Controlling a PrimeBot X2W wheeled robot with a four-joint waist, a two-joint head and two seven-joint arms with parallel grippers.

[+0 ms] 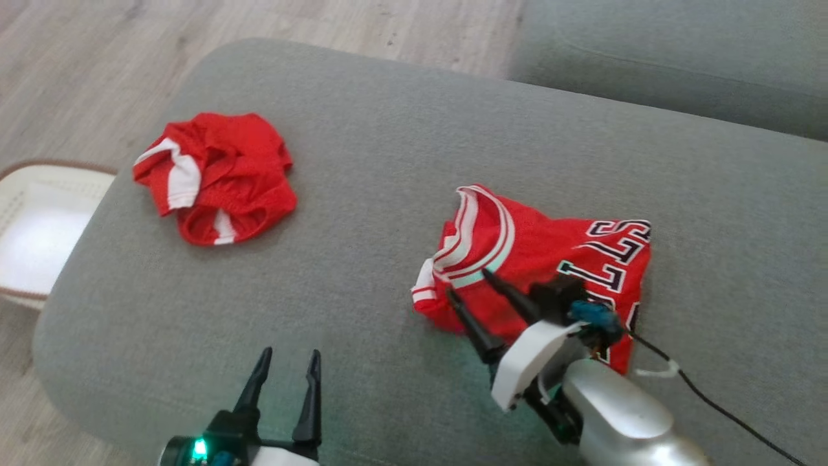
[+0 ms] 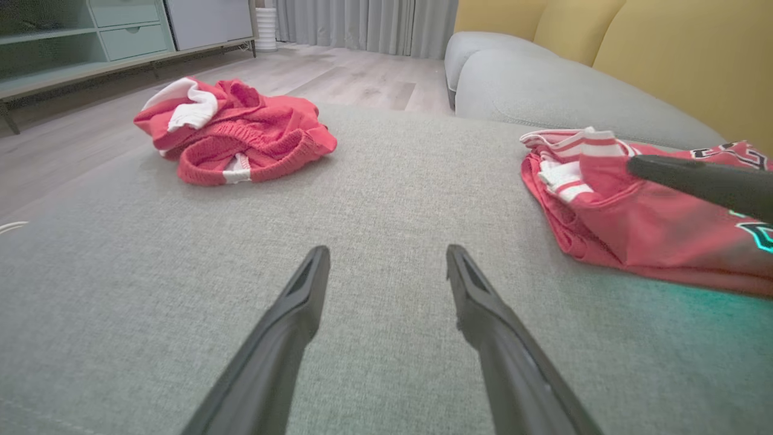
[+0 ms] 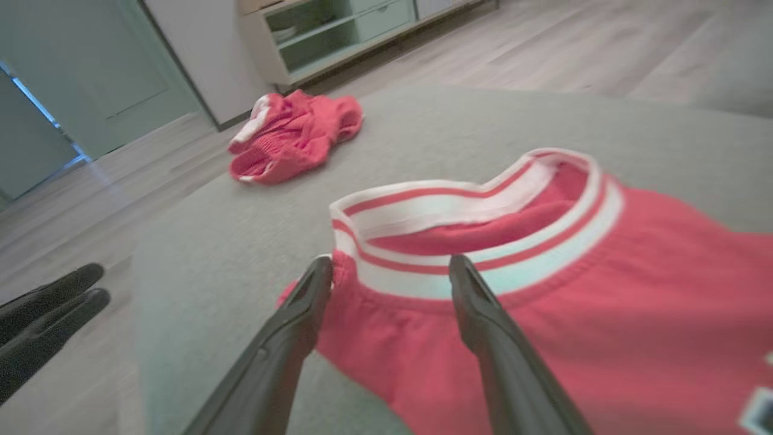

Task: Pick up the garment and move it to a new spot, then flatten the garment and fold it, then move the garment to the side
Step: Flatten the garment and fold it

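Two hands, both spread wide, gripping nothing. My left hand (image 1: pixel 291 353) is over the bare grey fabric sofa cushion (image 1: pixel 388 129). My right hand (image 1: pixel 467 282) is at the striped collar of the folded red mesh jersey (image 1: pixel 550 246) lying there. The bunched red shorts (image 1: pixel 220 175) are well apart.

Red mesh-cloth jersey (image 1: pixel 550 252): matt knit, with ribbed white-and-red collar trim. Crumpled red shorts (image 1: pixel 217 175): same matt mesh cloth, ribbed waistband, white stripes. Grey sofa cushion (image 1: pixel 362 129): coarse woven fabric, matt. Pale plank floor (image 1: pixel 77 65): wood-look, smooth, low sheen. Right gripper (image 1: pixel 467 282) and left gripper (image 1: pixel 291 354): matt black plastic. Silver right forearm (image 1: pixel 621 421): smooth, glossy shell.
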